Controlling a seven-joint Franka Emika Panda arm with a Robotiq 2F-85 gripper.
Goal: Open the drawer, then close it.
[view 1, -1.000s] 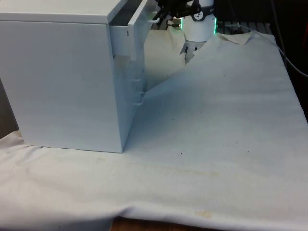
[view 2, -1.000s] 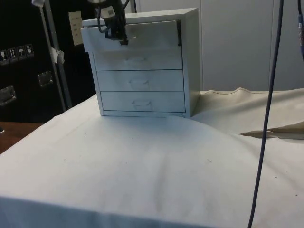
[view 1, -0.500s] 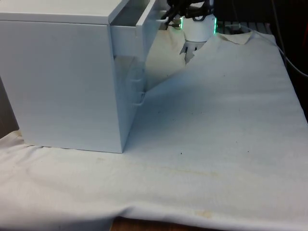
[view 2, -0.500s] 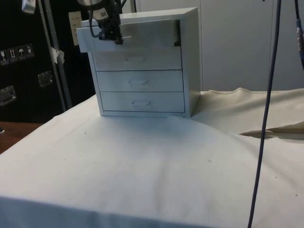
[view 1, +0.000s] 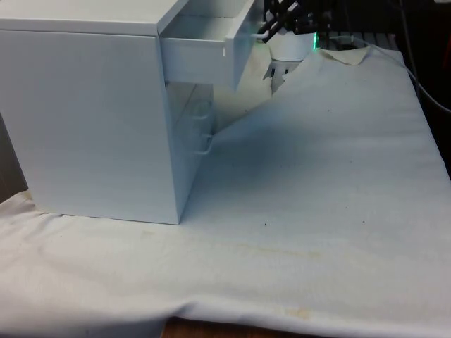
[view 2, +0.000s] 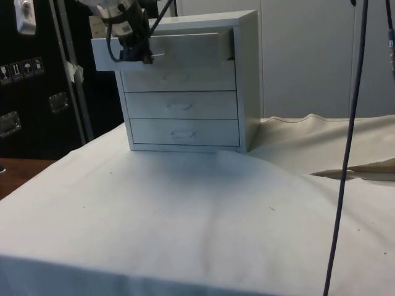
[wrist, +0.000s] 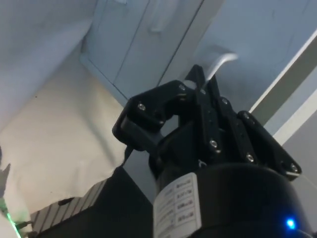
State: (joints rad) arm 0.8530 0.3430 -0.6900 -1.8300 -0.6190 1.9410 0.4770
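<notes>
A white chest of drawers (view 1: 91, 120) stands on the table at the front view's left. Its top drawer (view 1: 201, 60) is pulled well out towards the front view's right; the side view shows that drawer's front (view 2: 185, 50) standing forward of the chest. My black gripper (view 1: 271, 28) is at the drawer's front, shut on the small pale handle (wrist: 220, 63), with the fingers (wrist: 198, 94) pinched around it. In the side view the gripper (view 2: 141, 57) hangs at the drawer front's left part. The drawers below (view 2: 182, 106) are closed.
The white cloth (view 1: 324, 176) rises in a ridge behind the chest and lies in folds (view 2: 345, 172) at the side view's right. A dark cable (view 2: 345, 154) hangs down in front of the side camera.
The top drawer has slid further out of the chest, towards the front view's right, and my gripper has moved with it, still holding the handle.
</notes>
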